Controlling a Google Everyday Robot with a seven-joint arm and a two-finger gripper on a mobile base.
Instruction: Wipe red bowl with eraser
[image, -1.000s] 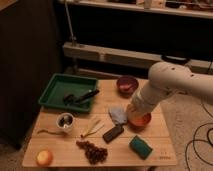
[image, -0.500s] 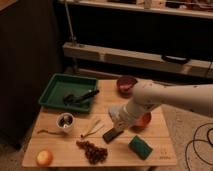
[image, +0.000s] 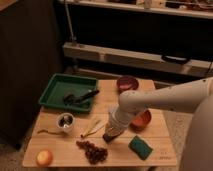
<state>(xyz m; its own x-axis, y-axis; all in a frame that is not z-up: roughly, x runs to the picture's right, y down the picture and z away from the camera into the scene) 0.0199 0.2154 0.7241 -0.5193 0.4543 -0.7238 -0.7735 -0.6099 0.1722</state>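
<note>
The red bowl (image: 142, 120) sits on the wooden table right of centre, partly covered by my white arm, which reaches in from the right. My gripper (image: 111, 133) points down at the table just left of the bowl. A dark end of the eraser (image: 107, 138) shows right beneath it, and the rest of the block is hidden by the gripper. Whether the gripper touches the eraser cannot be told.
A green tray (image: 54, 91) with dark utensils (image: 81, 97) lies at the back left, a maroon bowl (image: 127, 82) at the back. A green sponge (image: 141, 147), grapes (image: 92, 151), a round fruit (image: 44, 158), a small cup (image: 65, 121) and a yellow peel (image: 93, 128) lie around the gripper.
My arm has swung left and down from above the red bowl, and the gripper now stands low over the eraser. The bowl and the eraser have stayed in place.
</note>
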